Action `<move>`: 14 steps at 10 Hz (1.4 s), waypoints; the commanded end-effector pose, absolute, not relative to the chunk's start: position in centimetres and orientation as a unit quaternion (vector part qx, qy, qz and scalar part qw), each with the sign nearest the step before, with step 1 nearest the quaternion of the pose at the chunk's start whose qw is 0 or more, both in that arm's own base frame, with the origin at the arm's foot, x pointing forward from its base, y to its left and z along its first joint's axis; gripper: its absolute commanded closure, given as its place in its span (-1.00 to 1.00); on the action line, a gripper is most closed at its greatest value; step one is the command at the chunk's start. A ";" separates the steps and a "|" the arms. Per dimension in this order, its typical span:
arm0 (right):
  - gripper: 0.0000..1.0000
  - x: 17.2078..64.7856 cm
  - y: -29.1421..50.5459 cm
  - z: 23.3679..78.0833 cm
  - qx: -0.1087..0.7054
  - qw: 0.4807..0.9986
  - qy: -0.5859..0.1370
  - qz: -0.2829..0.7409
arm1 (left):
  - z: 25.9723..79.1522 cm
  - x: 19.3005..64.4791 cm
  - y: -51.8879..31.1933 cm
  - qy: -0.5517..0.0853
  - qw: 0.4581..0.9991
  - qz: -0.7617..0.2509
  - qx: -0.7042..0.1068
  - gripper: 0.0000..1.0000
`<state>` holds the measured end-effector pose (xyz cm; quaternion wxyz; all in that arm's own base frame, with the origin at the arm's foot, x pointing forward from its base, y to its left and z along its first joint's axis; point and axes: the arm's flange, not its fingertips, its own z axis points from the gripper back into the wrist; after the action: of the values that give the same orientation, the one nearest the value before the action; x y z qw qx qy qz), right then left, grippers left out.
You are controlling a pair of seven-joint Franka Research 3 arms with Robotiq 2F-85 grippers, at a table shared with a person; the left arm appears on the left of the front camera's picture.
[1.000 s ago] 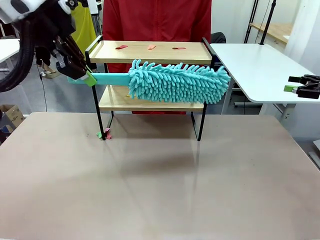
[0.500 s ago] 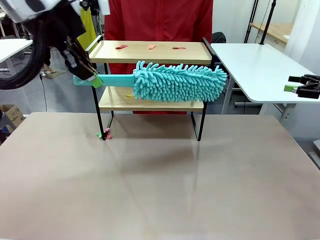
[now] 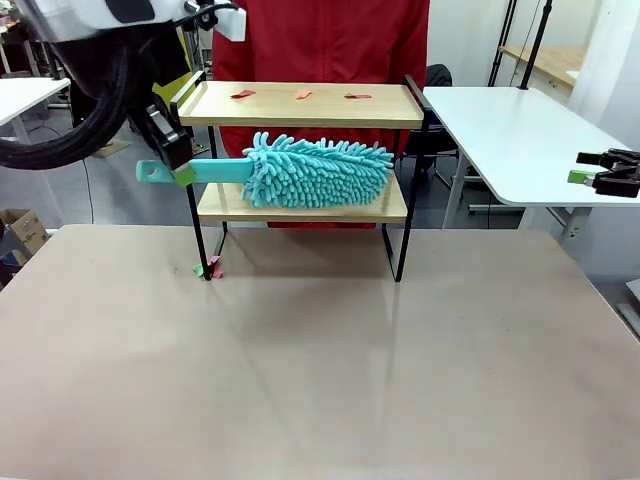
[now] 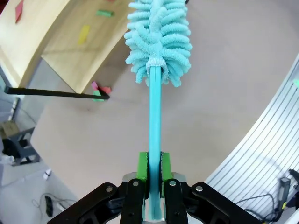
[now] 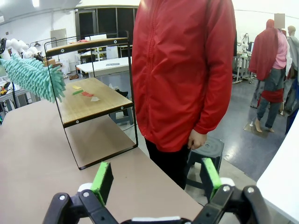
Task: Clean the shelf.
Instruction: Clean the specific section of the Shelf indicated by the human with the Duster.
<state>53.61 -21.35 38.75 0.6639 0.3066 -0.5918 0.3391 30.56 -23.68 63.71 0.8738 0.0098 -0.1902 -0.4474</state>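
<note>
The shelf (image 3: 270, 103) is standing at the far side of the counter (image 3: 320, 380), right ahead of the left hand (image 3: 183, 170), whose fingertips are sitting just off the rack's left rail. That hand is clenching the teal duster (image 3: 315, 172) by its flat handle, green pads pressing it from both sides. The fluffy head is reaching out beyond the fingers at a height between the two boards, along their front edge. Whether it is brushing the lower board, I can't tell. Small coloured scraps (image 3: 243, 94) are lying on the top board, more on the lower one, and a few on the counter by the leg nearest the left hand. A person in a red jacket (image 3: 320, 40) is standing behind the rack. The right hand (image 5: 156, 179) is facing the shelf from well off on its other side, jaws spread wide and gripping nothing.
</note>
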 end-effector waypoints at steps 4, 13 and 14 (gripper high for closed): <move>-1.00 53.7 -21.0 39.5 0.304 0.671 -0.589 0.332 | 63.9 33.4 -28.3 -0.212 0.898 -0.385 -0.023 0.74; -1.00 53.7 -21.0 39.5 0.304 0.671 -0.589 0.332 | 61.6 38.9 -39.4 -0.231 0.940 -0.250 0.027 0.74; -1.00 53.7 -21.0 39.5 0.304 0.671 -0.589 0.332 | 61.7 39.5 -40.2 -0.233 0.942 -0.239 0.040 0.74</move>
<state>53.61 -21.33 38.76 0.6638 0.3067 -0.5918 0.3392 39.07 -38.91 60.91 0.9390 0.0219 -0.2266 -0.2579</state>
